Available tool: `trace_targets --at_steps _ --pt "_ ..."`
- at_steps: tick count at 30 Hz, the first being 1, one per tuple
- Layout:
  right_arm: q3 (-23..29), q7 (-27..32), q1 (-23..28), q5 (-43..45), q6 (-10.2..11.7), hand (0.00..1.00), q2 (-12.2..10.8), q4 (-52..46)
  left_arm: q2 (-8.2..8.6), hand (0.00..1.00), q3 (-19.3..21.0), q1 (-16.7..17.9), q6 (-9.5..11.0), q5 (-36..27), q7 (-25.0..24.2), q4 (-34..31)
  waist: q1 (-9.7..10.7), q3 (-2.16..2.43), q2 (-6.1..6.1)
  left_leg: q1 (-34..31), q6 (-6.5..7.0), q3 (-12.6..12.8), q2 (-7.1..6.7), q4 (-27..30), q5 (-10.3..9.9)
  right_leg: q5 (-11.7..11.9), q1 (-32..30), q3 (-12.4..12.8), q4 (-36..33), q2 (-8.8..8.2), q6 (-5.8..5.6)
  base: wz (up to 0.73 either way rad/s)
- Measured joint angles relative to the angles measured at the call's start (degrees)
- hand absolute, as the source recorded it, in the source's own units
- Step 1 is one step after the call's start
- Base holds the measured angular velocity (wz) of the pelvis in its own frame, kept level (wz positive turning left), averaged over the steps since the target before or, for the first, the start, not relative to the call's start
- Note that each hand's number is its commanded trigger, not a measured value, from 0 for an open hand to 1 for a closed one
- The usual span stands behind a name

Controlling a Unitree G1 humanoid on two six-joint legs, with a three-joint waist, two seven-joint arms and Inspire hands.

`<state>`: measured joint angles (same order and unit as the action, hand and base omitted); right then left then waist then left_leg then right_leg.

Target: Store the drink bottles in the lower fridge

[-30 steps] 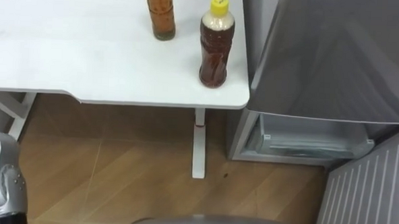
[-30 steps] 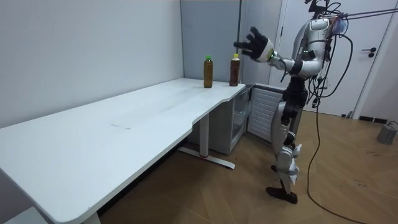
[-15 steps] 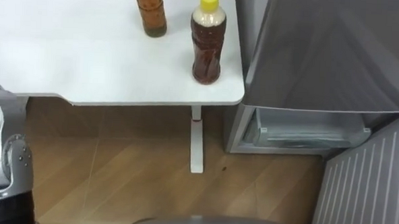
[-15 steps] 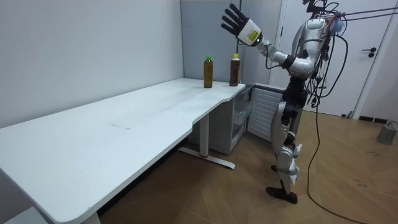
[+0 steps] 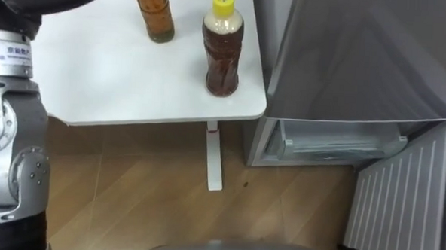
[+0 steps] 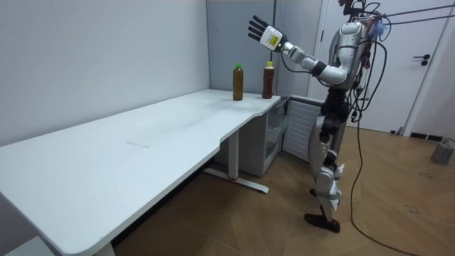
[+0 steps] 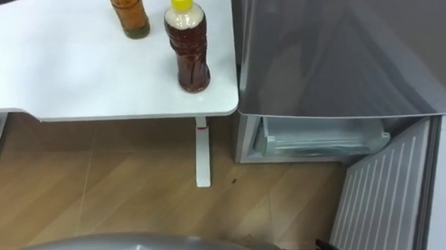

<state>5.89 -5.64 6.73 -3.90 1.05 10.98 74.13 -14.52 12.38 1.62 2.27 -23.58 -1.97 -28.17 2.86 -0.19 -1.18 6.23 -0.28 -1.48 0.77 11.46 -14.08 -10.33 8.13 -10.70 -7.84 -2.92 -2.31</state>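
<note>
On the corner of the white table [image 5: 97, 67], 2 drinks are seen upright: a yellow-capped bottle [image 5: 222, 46] near the edge and, at its 10 o'clock and a little apart, an amber bottle [image 5: 154, 15]. The lower fridge compartment [image 5: 335, 141], at 4 o'clock of the yellow-capped bottle, is shown with its door [image 5: 401, 200] swung open. The left hand [image 6: 260, 30] is raised above the bottles, fingers straight and spread, with nothing grasped.

My rig's silver-grey all over, round joint caps with small screws on the arm, black left hand [image 6: 259, 30] on a white cuff, dark cables looping off the back.
</note>
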Motion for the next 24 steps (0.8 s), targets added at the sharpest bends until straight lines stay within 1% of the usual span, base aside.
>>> trace_targets --at_steps 2,5,10,15,16,17,20,24 --pt "0.02 0.61 0.01 -0.01 -0.38 0.00 0.18 0.02 0.20 0.00 -0.53 -0.03 -0.60 -0.02 -1.38 -0.11 0.04 -0.04 -0.66 0.25 0.00 0.65 0.04 -0.06 0.00 0.00 0.16 0.30 -0.03 0.02 0.00 -0.10" --pt "0.03 1.01 -0.46 -0.08 -0.70 0.00 0.32 0.20 0.20 0.00 -0.72 -0.16 -0.73 -2.27 -3.15 -0.11 0.46 0.00 -0.98 0.30 0.01 0.94 0.12 0.00 0.00 0.00 0.06 0.67 -0.35 0.05 0.00 -0.03" --pt "-0.01 1.13 -0.56 -0.08 -1.15 0.00 0.27 0.20 0.24 0.00 -0.97 -0.25 -0.73 -3.80 -4.78 -0.11 0.73 -0.21 -0.64 0.39 0.06 1.34 0.18 0.13 0.02 -0.01 -0.19 1.24 -0.79 0.10 -0.01 -0.02" --pt "-0.17 1.08 -0.52 -0.54 -1.17 0.00 0.02 0.05 1.74 0.00 -1.64 -0.25 -0.75 -3.79 -7.24 -0.01 0.75 -0.23 -0.17 0.40 0.13 1.33 0.20 -0.07 0.06 0.01 -0.08 1.99 -0.86 0.24 0.02 0.00" --pt "-0.17 1.08 -0.50 -0.47 -1.17 0.00 0.00 0.03 2.46 0.00 -2.05 -0.23 -0.75 -3.78 -7.69 0.06 0.66 -0.24 -0.11 0.37 0.13 1.33 0.20 -0.03 0.06 0.01 -0.06 1.93 -0.85 0.23 0.02 0.00" --pt "-0.20 1.08 -0.53 -0.40 -1.17 0.00 -0.09 0.03 2.84 0.00 -2.77 -0.20 -0.79 -3.78 -7.95 0.12 0.63 -0.29 0.01 0.35 0.13 1.33 0.20 0.12 0.06 0.01 -0.09 1.82 -0.84 0.24 0.02 0.00" --pt "-0.22 1.07 -0.62 -0.26 -1.14 0.00 -0.13 0.04 3.16 0.00 -4.33 -0.20 -1.18 -3.71 -10.06 0.14 0.62 -0.35 0.22 0.28 0.13 1.35 0.19 0.27 0.06 0.01 -0.13 1.73 -0.81 0.23 0.02 0.00" --pt "-0.31 1.24 -0.83 -0.04 -1.13 0.00 -0.15 0.06 3.15 0.00 -6.15 -0.20 -1.63 -3.76 -11.78 0.41 0.65 -0.33 0.26 0.07 0.12 1.48 0.19 0.36 0.06 0.01 -0.37 1.74 -0.81 0.21 0.02 0.00"
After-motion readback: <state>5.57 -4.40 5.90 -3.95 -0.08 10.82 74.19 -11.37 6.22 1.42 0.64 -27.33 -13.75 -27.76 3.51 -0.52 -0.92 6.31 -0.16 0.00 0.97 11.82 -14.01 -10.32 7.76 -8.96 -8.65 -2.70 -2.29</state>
